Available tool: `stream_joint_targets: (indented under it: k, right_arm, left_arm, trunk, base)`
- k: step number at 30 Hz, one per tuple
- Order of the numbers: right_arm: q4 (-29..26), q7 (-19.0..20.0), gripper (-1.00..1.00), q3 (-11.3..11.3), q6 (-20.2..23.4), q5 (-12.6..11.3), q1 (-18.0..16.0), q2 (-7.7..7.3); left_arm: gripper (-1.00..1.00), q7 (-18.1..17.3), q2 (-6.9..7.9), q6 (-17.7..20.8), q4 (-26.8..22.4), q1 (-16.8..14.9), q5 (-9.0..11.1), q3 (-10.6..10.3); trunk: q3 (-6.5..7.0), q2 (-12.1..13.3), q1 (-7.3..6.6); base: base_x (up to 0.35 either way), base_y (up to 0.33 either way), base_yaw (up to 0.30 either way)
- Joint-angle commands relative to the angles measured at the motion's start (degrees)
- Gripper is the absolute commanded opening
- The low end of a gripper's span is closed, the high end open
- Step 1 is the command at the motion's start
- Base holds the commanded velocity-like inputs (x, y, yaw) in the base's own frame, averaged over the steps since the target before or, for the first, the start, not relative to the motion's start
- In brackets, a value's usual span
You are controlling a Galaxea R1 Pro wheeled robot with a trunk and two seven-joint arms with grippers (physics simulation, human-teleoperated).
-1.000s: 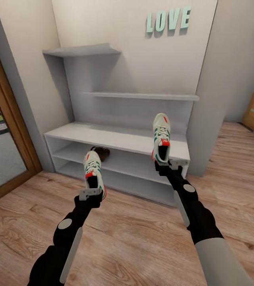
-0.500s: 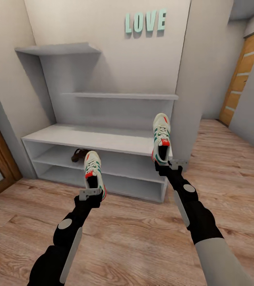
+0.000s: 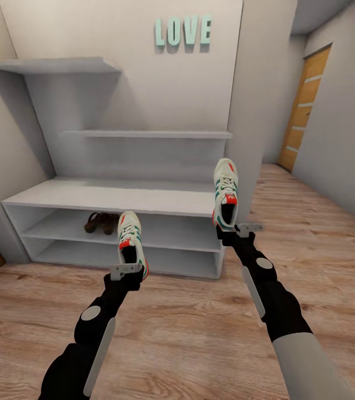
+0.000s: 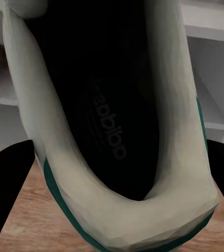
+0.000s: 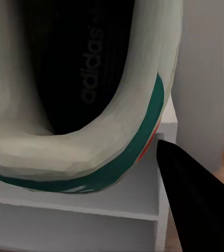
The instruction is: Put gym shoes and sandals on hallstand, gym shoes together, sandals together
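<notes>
Head view: left gripper (image 3: pixel 126 270) pinches one gym shoe (image 3: pixel 130 239) by its heel before the hallstand (image 3: pixel 110 195); right gripper (image 3: pixel 237 229) clamps the other gym shoe (image 3: pixel 225 190) at the top's right end; sandals (image 3: pixel 101 222) sit in the upper compartment. Left wrist: dark fingers (image 4: pixel 7 194) flank the shoe's heel (image 4: pixel 138 210). Right wrist: finger (image 5: pixel 196 199) beside the heel (image 5: pixel 91 152).

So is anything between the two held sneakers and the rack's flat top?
Nothing visible. The left gym shoe hangs in front of the hallstand, the right one above the right end of its top, which is bare; the sandals sit in the upper compartment.
</notes>
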Motion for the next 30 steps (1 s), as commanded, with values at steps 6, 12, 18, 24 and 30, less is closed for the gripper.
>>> stream_joint_targets:
  k: [6,12,18,24,30]
  right_arm:
    - [-0.08,0.01,-1.0,0.0,0.32,-0.26,-0.03,0.02]
    - [-0.02,0.0,-1.0,0.0,0.32,-0.26,-0.03,0.02]
    - [-0.05,0.01,-1.0,0.0,0.32,-0.26,-0.02,0.02]
    - [-0.07,0.01,-1.0,0.0,0.32,-0.26,-0.05,0.02]
    - [-0.03,-0.01,-1.0,0.0,0.3,-0.26,-0.04,0.02]
  left_arm:
    - [-1.0,0.39,0.02,0.28,-0.08,-0.02,0.17,-0.07]
    - [-1.0,0.39,0.02,0.25,-0.08,-0.02,0.17,-0.07]
    - [-1.0,0.39,0.02,0.21,-0.08,-0.01,0.17,-0.07]
    - [-1.0,0.39,0.02,0.19,-0.08,0.0,0.17,-0.07]
    - [-1.0,0.39,0.02,0.19,-0.08,0.06,0.17,-0.07]
  trunk:
    - [-0.06,-0.02,-0.01]
    - [-0.06,-0.02,-0.01]
    - [-0.06,-0.02,-0.01]
    - [-0.06,-0.02,-0.01]
    - [-0.06,-0.02,-0.01]
  base:
    - [0.0,0.313,-0.085]
    - [0.021,0.315,-0.038]
    - [0.06,0.315,-0.201]
    - [0.008,0.282,-0.229]
    - [0.0,0.038,-0.024]
